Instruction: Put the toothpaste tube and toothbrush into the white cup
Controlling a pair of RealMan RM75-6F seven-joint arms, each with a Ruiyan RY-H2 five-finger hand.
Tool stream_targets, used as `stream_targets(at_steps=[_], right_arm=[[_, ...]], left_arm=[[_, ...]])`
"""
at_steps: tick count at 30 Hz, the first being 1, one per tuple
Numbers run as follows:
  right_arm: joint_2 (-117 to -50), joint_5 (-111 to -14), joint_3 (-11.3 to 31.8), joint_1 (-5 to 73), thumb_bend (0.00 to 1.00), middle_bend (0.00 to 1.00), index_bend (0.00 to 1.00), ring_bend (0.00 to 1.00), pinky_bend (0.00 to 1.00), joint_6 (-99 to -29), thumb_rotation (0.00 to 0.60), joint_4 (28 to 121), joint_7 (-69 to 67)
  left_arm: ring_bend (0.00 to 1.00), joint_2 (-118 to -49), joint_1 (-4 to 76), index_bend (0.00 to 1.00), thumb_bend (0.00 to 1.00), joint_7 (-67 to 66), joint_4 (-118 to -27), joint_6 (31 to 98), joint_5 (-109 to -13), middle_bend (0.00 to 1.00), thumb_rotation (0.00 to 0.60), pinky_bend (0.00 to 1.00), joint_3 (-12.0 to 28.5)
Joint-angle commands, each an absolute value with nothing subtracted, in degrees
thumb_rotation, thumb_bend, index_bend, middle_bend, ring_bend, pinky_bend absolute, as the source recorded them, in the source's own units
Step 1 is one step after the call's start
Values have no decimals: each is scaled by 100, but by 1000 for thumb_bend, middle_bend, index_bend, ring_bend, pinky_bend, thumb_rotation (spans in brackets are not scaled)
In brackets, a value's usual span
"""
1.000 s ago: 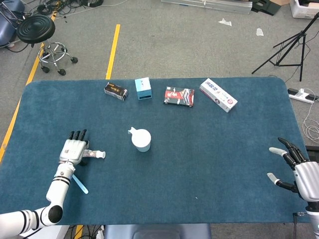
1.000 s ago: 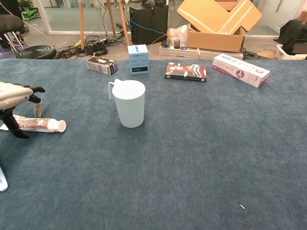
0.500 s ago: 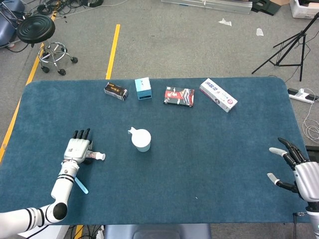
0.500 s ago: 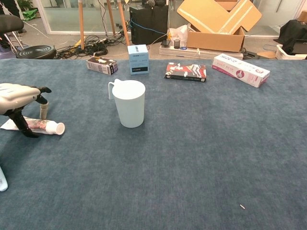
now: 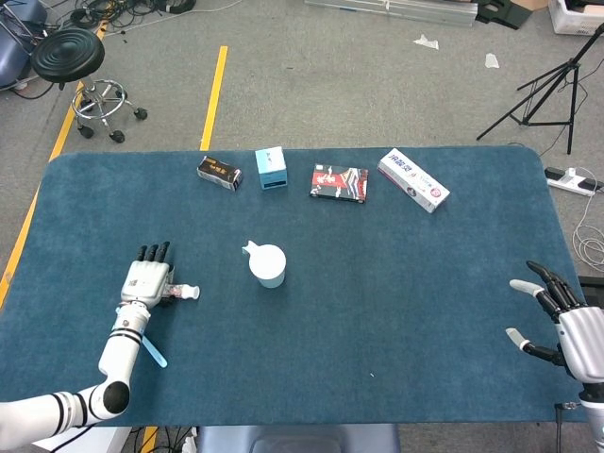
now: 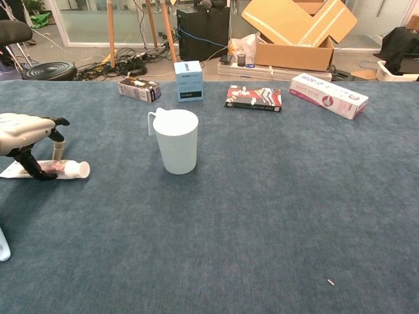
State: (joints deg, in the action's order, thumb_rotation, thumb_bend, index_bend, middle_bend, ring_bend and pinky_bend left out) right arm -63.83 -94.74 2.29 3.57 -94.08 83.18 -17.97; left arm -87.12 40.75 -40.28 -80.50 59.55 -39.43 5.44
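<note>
The white cup (image 5: pixel 267 265) (image 6: pixel 177 140) stands upright left of the table's middle. To its left the toothpaste tube (image 6: pixel 67 169) (image 5: pixel 188 293) lies flat, cap end toward the cup. My left hand (image 5: pixel 148 281) (image 6: pixel 25 130) is over the tube's rear part and pinches it between the thumb on the near side and a finger on the far side. The light blue toothbrush (image 5: pixel 151 347) (image 6: pixel 3 247) lies on the cloth nearer me, beside my left wrist. My right hand (image 5: pixel 560 312) hovers at the table's right front edge, fingers spread, holding nothing.
Along the far side lie a dark small box (image 5: pixel 219 172), a light blue box (image 5: pixel 272 168), a red-and-black packet (image 5: pixel 340 182) and a long white toothpaste carton (image 5: pixel 413 179). A stool (image 5: pixel 71 57) and a tripod (image 5: pixel 552 90) stand on the floor beyond.
My left thumb has curled in against the tube's near side, and the tube's cap end has shifted slightly toward the far side. The right hand has not moved.
</note>
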Motion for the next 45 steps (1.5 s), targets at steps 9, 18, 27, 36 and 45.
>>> stream_targets(at_steps=[9,18,27,36,45], right_arm=[[-6377,-9469,232,357,125,138,298,156,511,-9409,600,8310,-1825],[-6369,-9469,235,348,124,140,298,156,511,-9432,600,8304,-1866],[-6369,-9490,228,336,125,140,298,156,511,-9461,600,8299,-1881],[-6377,-9503,221,329,125,140,299,156,511,-9471,600,8305,-1860],[-6392,-9531,212,354,125,140,298,156,511,-9435,600,8325,-1789]], left_arm=[[0,-8739,4066,518,375,-4072,-8019,5965,-3936,0,600,0,553],[0,-8677,3916,572,385,-3590,-8143,5978,-4173,0,600,0,645],[0,-8416,3650,606,430,-2798,-8489,6138,-4665,0,600,0,782],[0,-8210,3394,607,440,-1982,-8712,6474,-5116,0,600,0,1063],[0,-8076,3123,612,439,-1038,-8905,6759,-5471,0,600,0,1381]])
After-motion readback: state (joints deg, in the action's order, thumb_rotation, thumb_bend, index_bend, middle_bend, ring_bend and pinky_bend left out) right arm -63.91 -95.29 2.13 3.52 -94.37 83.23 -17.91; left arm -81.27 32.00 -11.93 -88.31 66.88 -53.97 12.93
